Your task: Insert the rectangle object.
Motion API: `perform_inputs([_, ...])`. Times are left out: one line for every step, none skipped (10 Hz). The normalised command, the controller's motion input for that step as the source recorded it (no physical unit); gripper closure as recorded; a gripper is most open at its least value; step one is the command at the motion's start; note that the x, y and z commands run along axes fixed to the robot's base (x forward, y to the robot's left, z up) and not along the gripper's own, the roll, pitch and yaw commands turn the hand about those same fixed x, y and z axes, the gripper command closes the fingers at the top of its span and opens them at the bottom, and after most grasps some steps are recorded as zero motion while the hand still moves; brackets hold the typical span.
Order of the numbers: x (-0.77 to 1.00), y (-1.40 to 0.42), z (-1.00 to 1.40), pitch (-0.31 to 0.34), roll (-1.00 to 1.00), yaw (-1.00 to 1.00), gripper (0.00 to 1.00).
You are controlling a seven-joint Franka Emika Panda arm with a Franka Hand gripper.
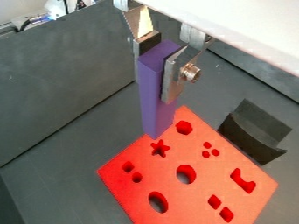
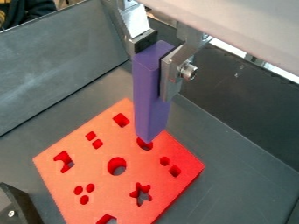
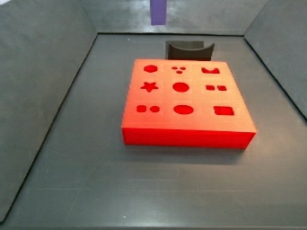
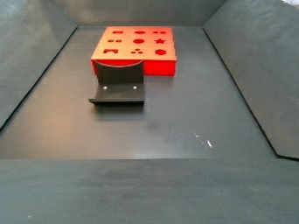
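Note:
My gripper [image 1: 160, 66] is shut on the rectangle object [image 1: 155, 101], a long purple-blue bar held upright between the silver fingers; both wrist views show this [image 2: 149, 96]. The bar hangs well above the red block with shaped holes [image 1: 187, 179], which lies on the grey floor in both wrist views [image 2: 111, 166]. In a side view only the bar's lower end [image 3: 157, 11] shows at the frame's upper edge, above and beyond the red block [image 3: 186, 103]; the gripper itself is out of frame there. In a side view the block [image 4: 135, 48] lies at the far end, and neither bar nor gripper shows.
A dark grey curved holder [image 3: 186, 48] stands just beside the red block; it also shows in another side view [image 4: 117, 90] and in both wrist views [image 1: 257, 131] [image 2: 12, 206]. Sloping grey walls [image 3: 48, 108] enclose the floor.

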Motion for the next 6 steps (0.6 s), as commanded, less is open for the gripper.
perform_inputs([0.27, -0.03, -0.42, -0.061, -0.05, 0.00, 1.00])
perform_inputs([0.45, -0.01, -0.51, -0.076, -0.06, -0.63, 1.00])
perform_inputs([0.28, 0.00, -0.49, -0.096, -0.06, -0.81, 1.00])
perform_inputs([0.25, 0.01, -0.41, -0.073, -0.08, -0.89, 1.00])
perform_inputs([0.21, 0.05, -0.27, -0.060, -0.09, -0.92, 1.00])
perform_inputs([0.17, 0.03, -0.15, -0.076, -0.09, -0.94, 1.00])
